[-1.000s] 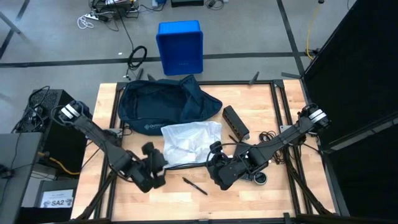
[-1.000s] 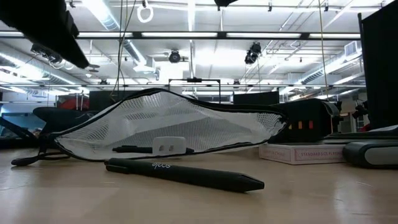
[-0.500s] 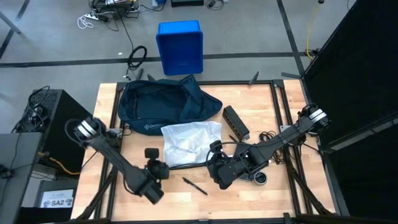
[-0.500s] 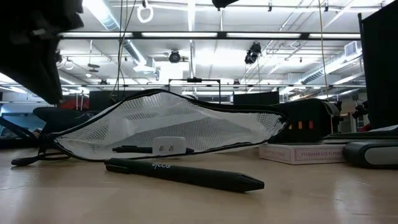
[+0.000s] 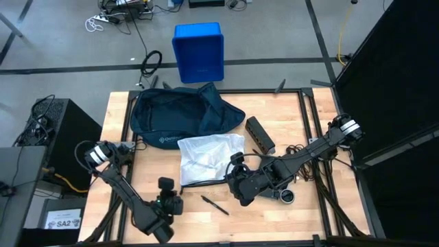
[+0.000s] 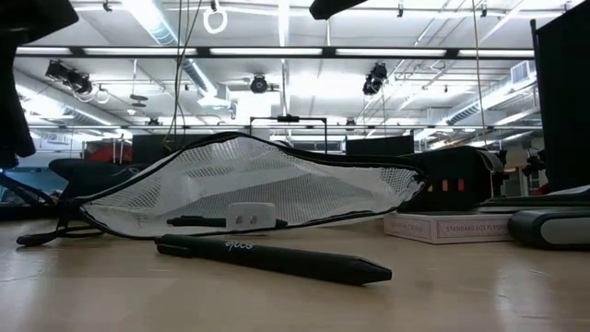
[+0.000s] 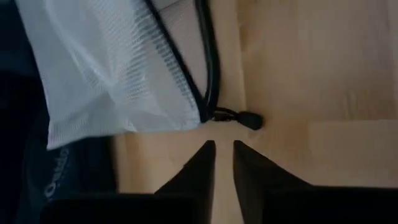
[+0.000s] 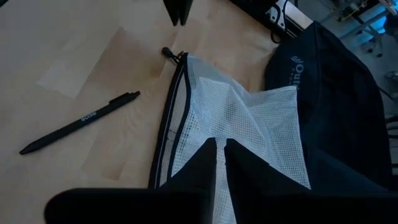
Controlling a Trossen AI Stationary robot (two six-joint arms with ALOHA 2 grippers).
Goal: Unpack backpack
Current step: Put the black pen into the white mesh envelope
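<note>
The backpack (image 5: 182, 113) lies slumped at the far side of the worktop (image 5: 302, 213), its opening turned toward the white mesh pouch (image 5: 209, 156) that sits touching it on the near side. I take that pouch as my landmark. A black pen (image 5: 215, 204) lies just beside the pouch's near edge, and a dark oblong case (image 5: 260, 134) sits near its right edge.

My left pincer (image 7: 223, 155) hangs close to the pouch's zipper pull (image 7: 239, 117), fingers nearly pressed together with a thin gap, holding nothing. My right pincer (image 8: 219, 149) hovers over the pouch's near end, fingers pressed together and empty, and the mesh shows just past the tips.

The step in hand looks to me like clearing the pouch away from the backpack. The risks I see: the zipper pull is small and lies flat on the wood, so a pinch could slide off it. The mesh is limp, so dragging it could sweep the pen along or snag the backpack's fabric. Both arms crowd the same near edge, so they could collide.
</note>
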